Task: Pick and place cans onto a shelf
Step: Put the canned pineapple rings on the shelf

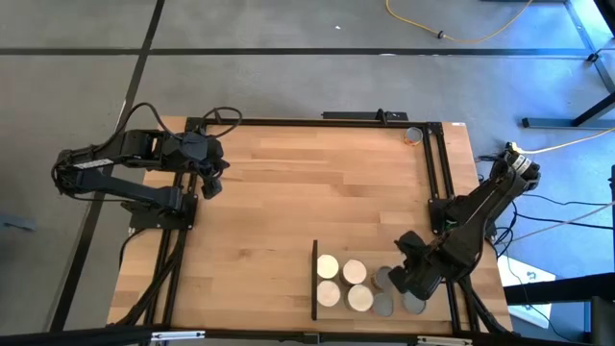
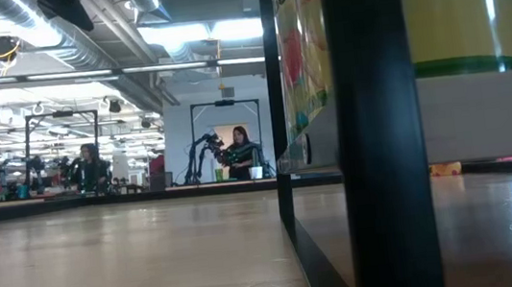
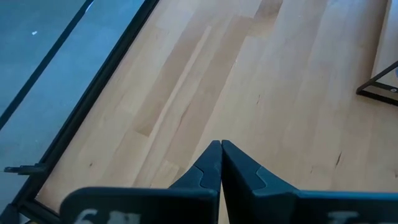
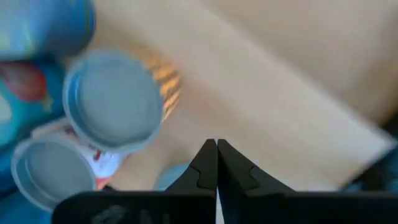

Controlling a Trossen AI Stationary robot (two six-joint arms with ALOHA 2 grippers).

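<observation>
My right gripper (image 1: pixel 403 280) hangs above the near right corner of the tabletop (image 1: pixel 288 192), fingers pressed together and holding nothing. My wrist view confirms it: the two dark tips meet with only bare wood beyond them.

The shelf (image 1: pixel 338 286) lies flat near the near edge, just inboard of that gripper, with its thin black upright edge (image 1: pixel 315 279) on its left side. Four cream-topped cans (image 1: pixel 340 283) already stand on it in a tight two-by-two block.

Also on the shelf are the grey-topped cans (image 1: pixel 399 294), clustered to the right of the cream-topped ones. They sit right under and just beside my right gripper, partly hidden by it from above. From my wrist I see two grey lids (image 4: pixel 112 102) close together, off to one side of my fingertips, not in line with them. Both cans stand upright, long axis vertical, so I judge any grasp has to close across the round side wall.

Any grasp of them would turn on that offset. My fingers would have to spread, then shift sideways until one can sits between them. Because the cans nearly touch, a finger may nudge the neighbour.

My left gripper (image 1: pixel 211 180) waits over the far left part of the tabletop, fingers also closed and empty, well apart from every can. The right arm is clearly nearer.
</observation>
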